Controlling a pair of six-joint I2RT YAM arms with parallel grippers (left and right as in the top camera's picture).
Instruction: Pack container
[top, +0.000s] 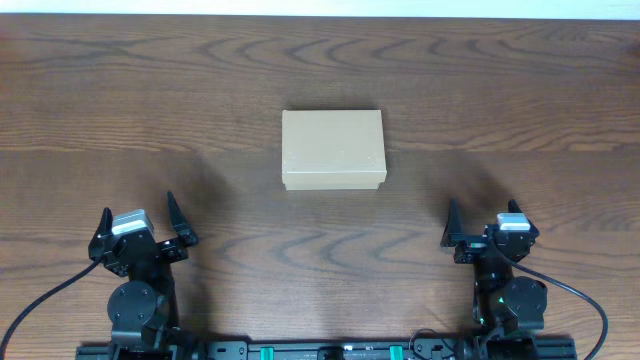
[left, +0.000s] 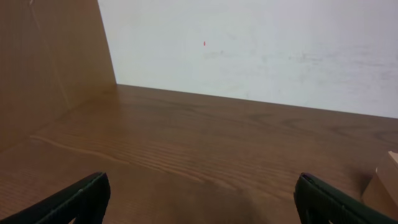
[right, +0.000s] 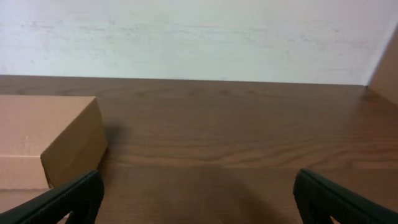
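Box sits shut, lid flat, pretty much dead centre of the table, nudged a bit toward 12 o'clock, with its edges square to the table edge. Bare wood shows on every side of it, with wide strips out to 9 and 3 o'clock and a band at 6 o'clock between it and the arms. Left gripper is parked down at 7 o'clock and has the box at roughly its 1 o'clock. Its fingers are spread wide and hold nothing. Right gripper is at 5 o'clock with the box at about its 11 o'clock, jaws just as wide and also empty-handed. Both are well apart from the box. On the right wrist cam the box's near corner is at 9 o'clock, with open wood running straight to the white wall at 12. The left wrist cam shows a brown panel standing at 10 o'clock.
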